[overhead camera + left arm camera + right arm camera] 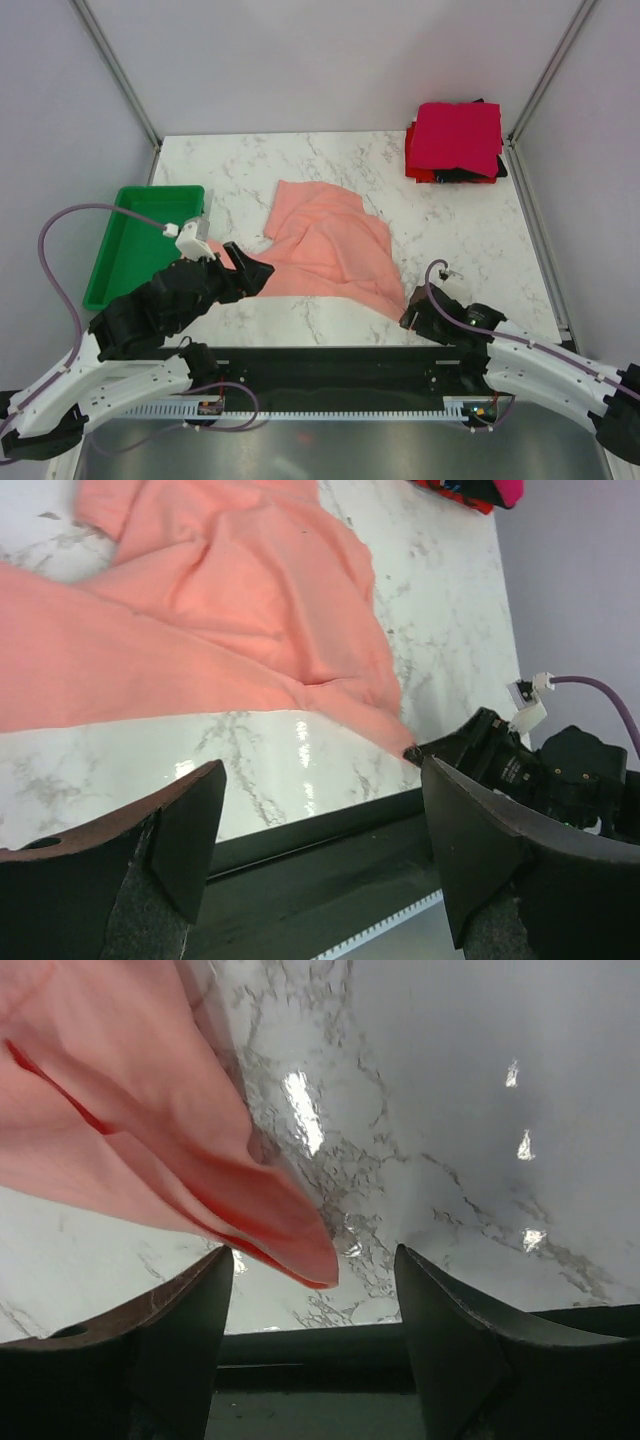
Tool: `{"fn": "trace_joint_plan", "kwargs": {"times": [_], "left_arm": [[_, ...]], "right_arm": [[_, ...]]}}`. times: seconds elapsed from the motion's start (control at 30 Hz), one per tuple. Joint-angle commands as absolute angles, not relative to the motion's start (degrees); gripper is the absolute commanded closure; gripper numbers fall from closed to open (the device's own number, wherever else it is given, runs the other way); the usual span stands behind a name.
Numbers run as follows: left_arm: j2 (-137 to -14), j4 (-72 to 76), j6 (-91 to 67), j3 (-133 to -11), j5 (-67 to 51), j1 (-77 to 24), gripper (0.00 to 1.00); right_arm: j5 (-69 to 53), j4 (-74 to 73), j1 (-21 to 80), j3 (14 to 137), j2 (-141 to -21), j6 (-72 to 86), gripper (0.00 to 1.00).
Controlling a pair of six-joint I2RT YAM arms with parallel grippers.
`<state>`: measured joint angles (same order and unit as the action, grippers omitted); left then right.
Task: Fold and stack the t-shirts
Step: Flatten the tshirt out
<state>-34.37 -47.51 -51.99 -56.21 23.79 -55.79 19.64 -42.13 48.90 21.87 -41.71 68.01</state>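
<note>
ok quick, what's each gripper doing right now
Left gripper: open, holding nothing.
Right gripper: open, with a corner of the pink t-shirt between its fingers, not clamped.

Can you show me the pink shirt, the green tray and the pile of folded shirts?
Pink shirt (325, 245): top view, middle of the cloth.
Green tray (130, 255): top view, its bare floor.
Folded pile (455, 138): top view, the crimson shirt on top.

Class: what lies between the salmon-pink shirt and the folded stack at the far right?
Only bare marble tabletop separates the pink shirt from the stack; the top view shows it.
</note>
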Motion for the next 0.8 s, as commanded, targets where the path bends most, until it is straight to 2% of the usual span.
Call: {"fn": "trace_joint_plan", "kwargs": {"times": [0.0,0.07,0.13,0.27,0.37,0.4,0.5,0.63,0.77], "left_arm": [[-32.3,-54.2,-56.4,-54.1,30.3,-55.5,0.14],[-31.6,-54.4,-57.0,-53.4,30.3,-55.5,0.14],[-31.6,-54.7,-57.3,-53.2,30.1,-55.6,0.14],[-32.4,-54.7,-57.4,-52.6,30.2,-55.5,0.14],[-32.8,-54.7,-57.0,-52.8,30.5,-55.5,0.14],[-33.1,-54.8,-56.9,-52.9,30.6,-55.5,0.14],[-33.6,-55.0,-56.0,-53.6,31.0,-55.5,0.14],[-35.8,-55.9,-54.7,-55.6,31.1,-55.5,0.14],[-37.6,-57.1,-54.8,-56.8,31.6,-55.5,0.14]], "right_arm": [[13.2,-32.3,49.0,19.4,-44.9,69.0,0.28],[13.4,-32.0,49.0,19.9,-45.9,68.4,0.30],[13.8,-31.3,49.0,20.1,-46.7,67.8,0.37],[14.5,-30.1,49.0,20.0,-47.1,67.0,0.58],[16.6,-30.1,48.5,20.7,-46.3,66.0,0.81],[17.9,-30.6,46.9,21.8,-45.9,65.3,1.00],[20.9,-36.0,39.9,28.0,-45.2,59.8,1.00],[32.2,-43.5,29.3,39.3,-42.1,51.6,1.00],[33.9,-47.2,18.5,46.0,-41.5,47.5,1.00]]}}
